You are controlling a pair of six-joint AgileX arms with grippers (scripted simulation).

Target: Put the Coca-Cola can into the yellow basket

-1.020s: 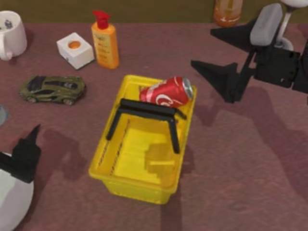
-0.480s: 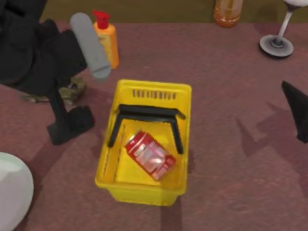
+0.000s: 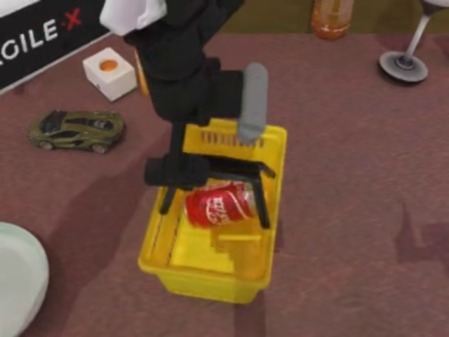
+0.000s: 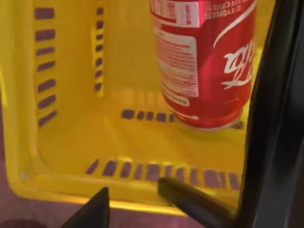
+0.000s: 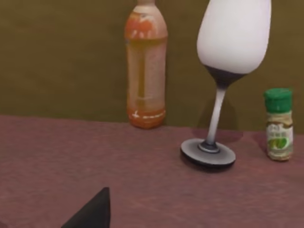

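The Coca-Cola can lies on its side inside the yellow basket, partly under the black folding handle. My left arm reaches in from the top view's upper left, and my left gripper hangs open at the handle's left end, just above the can. In the left wrist view the can rests on the basket floor, the handle runs close by, and one dark fingertip shows. My right gripper is outside the top view; its wrist view shows one fingertip over bare table.
A green toy car and a white box lie left of the basket, with a white plate at the front left. At the back right stand an orange bottle, a wine glass and a green-capped jar.
My left arm has swung from the left side to above the basket's back half. The can has shifted up toward the handle. My right gripper has withdrawn out of the top view.
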